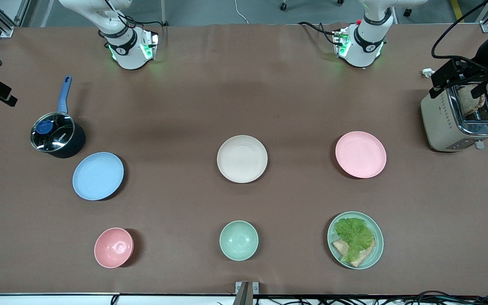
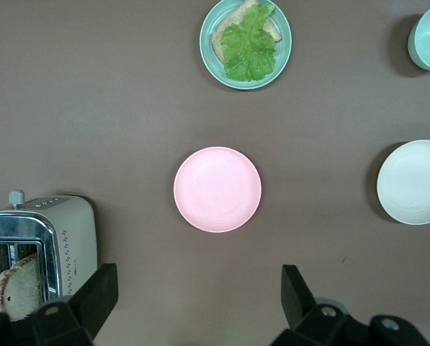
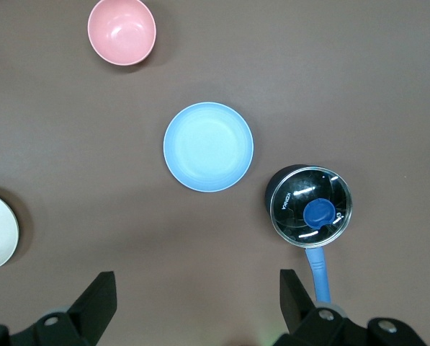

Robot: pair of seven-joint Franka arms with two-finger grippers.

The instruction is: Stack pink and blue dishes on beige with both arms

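Observation:
The pale pink plate (image 1: 360, 154) lies toward the left arm's end of the table, and the light blue plate (image 1: 98, 176) toward the right arm's end. Between them sits the cream-beige plate (image 1: 242, 159), bare. All three lie flat and apart. My left gripper (image 2: 200, 285) hangs open high over the pink plate (image 2: 217, 189), holding nothing. High over the table near the blue plate (image 3: 208, 147), my right gripper (image 3: 198, 285) is open and empty too. The beige plate (image 2: 413, 182) shows at the edge of the left wrist view.
A toaster (image 1: 460, 120) holding bread stands beside the pink plate. A lidded blue-handled pot (image 1: 56, 135) sits beside the blue plate. Nearer the camera stand a deep pink bowl (image 1: 113, 247), a small green bowl (image 1: 239, 240) and a green plate (image 1: 373, 254) with lettuce and bread.

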